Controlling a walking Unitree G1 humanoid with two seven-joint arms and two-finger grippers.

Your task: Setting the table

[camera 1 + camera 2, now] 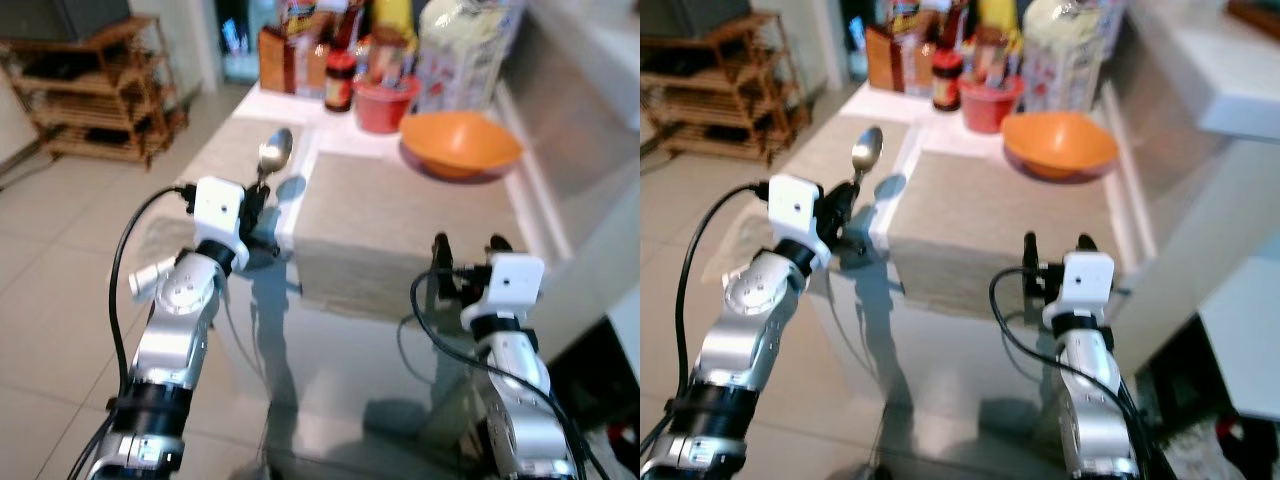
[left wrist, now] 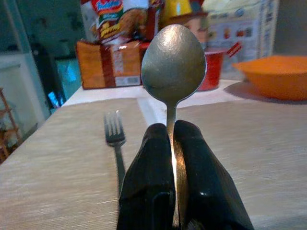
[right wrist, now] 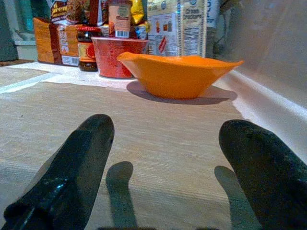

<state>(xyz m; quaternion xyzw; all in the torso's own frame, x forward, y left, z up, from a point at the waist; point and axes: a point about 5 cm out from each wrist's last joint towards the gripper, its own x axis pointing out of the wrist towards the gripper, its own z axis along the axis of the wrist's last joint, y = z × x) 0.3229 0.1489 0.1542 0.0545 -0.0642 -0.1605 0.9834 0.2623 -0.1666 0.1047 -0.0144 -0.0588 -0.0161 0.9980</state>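
Spoon (image 2: 173,64): polished metal, oval bowl, thin handle. Clamped by the handle between my left gripper's (image 2: 173,139) two black fingers, bowl up and out past the tips, long axis in line with the fingers. Held above the near edge of the left mat (image 1: 215,165), pointing toward the far end.

Fork (image 2: 114,134): metal, lying flat on the left mat, just beyond and to one side of the spoon, tines toward the far end. The spoon likely goes down beside it or on the right mat; my left arm already has it.

Right gripper (image 3: 165,158): fingers spread wide, empty, low over the near edge of the right mat (image 1: 400,215).

Mats: woven, beige, rectangular, side by side.

Bowl (image 1: 460,143): orange, smooth, shallow, at the right mat's far end.

Behind the bowl: red tub (image 1: 385,102), jar (image 1: 340,80), boxes.
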